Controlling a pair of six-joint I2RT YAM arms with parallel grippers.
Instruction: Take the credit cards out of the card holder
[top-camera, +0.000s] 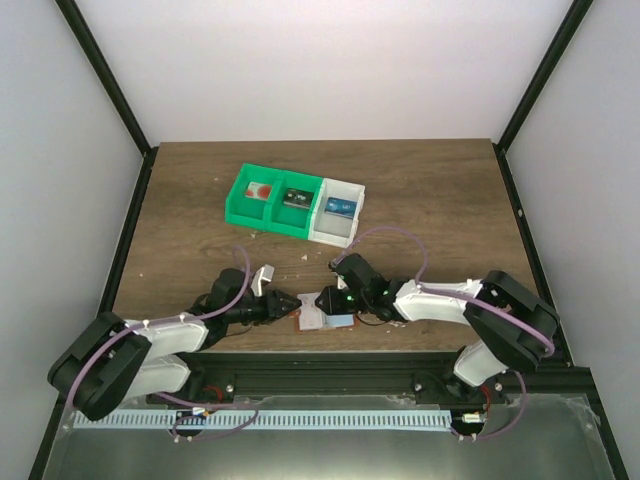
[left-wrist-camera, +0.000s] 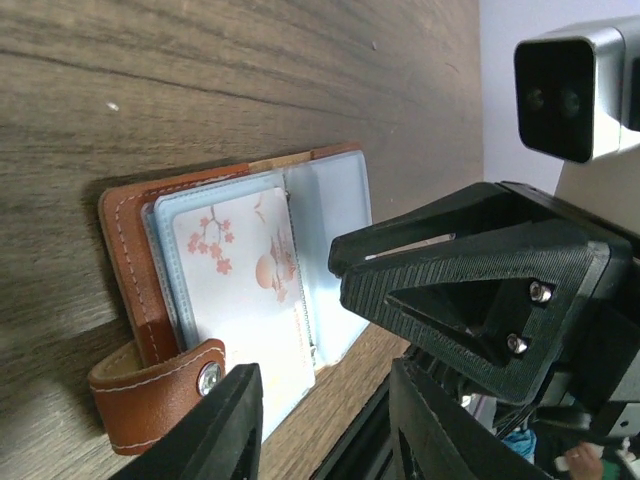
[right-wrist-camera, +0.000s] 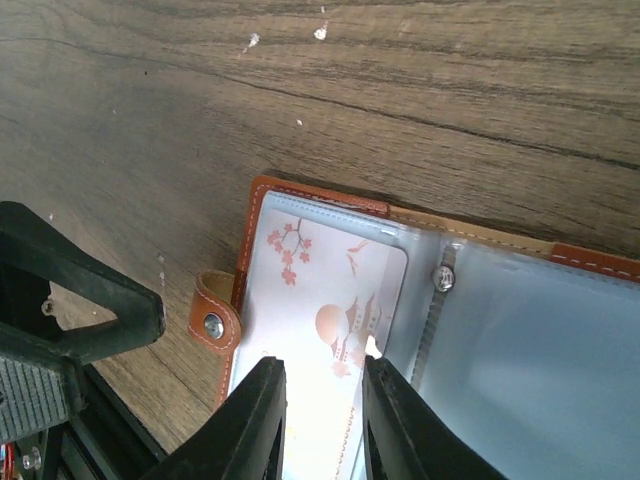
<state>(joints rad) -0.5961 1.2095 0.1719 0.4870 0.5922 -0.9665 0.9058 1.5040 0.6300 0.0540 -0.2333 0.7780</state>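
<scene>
Right claw (right-wrist-camera: 320, 372) narrowly parted over pale card (right-wrist-camera: 322, 285), left claw (left-wrist-camera: 325, 385) spread at strap edge of card holder (left-wrist-camera: 125, 250)

Reddish-brown card holder (left-wrist-camera: 125, 270), whitish card (left-wrist-camera: 240, 310) with pink blossoms, green-and-white bin (top-camera: 265, 224), wood-grain table (top-camera: 430, 200)

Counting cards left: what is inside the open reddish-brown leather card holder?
A whitish blossom-printed plastic card in a clear plastic sleeve; anything beneath it is covered.
</scene>
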